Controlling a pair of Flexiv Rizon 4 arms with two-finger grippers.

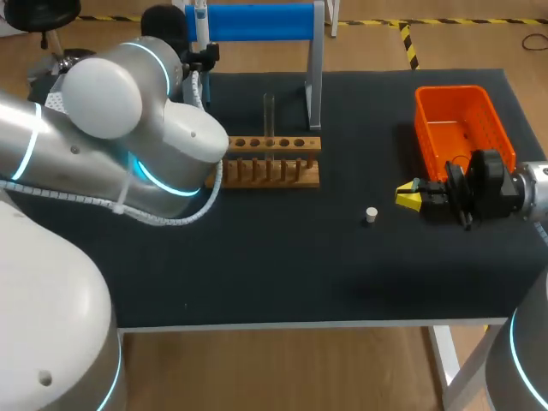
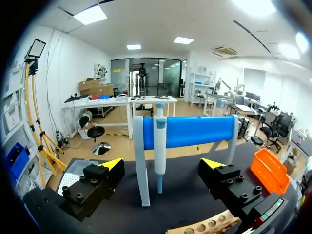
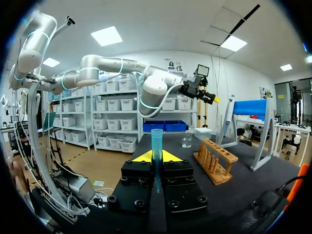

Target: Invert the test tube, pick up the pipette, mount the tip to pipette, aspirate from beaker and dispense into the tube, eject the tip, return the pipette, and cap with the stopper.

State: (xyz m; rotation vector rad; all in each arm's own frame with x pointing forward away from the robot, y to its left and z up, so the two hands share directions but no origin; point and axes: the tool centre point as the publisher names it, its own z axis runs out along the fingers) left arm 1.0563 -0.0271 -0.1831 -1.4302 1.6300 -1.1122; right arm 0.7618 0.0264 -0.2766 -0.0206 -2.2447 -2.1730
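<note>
Black matting covers the table (image 1: 257, 274). The wooden rack (image 1: 265, 163) sits at its middle with one test tube (image 1: 268, 116) upright in it, and the white stopper (image 1: 371, 214) lies apart toward my right.

Toward the far side the pipette (image 2: 160, 141) hangs on the blue stand (image 2: 195, 131). My left gripper (image 2: 162, 165) faces it with its jaws spread wide, one finger to each side of the body and neither touching. I judge the pipette to be rigid moulded plastic, light but smooth, and only loosely hung. I would close squarely on the thick barrel just below the bar and lift before drawing away. The thin lower shaft looks too narrow and slippery to hold true.

My right gripper (image 3: 156, 157) is closed on a blue tip (image 3: 156, 139), a translucent tube rising from between its fingers. That piece seems very light and thin-walled, and I think a hard squeeze could deform it. The hold sits low on it, leaving the open mouth free for mounting.
</note>
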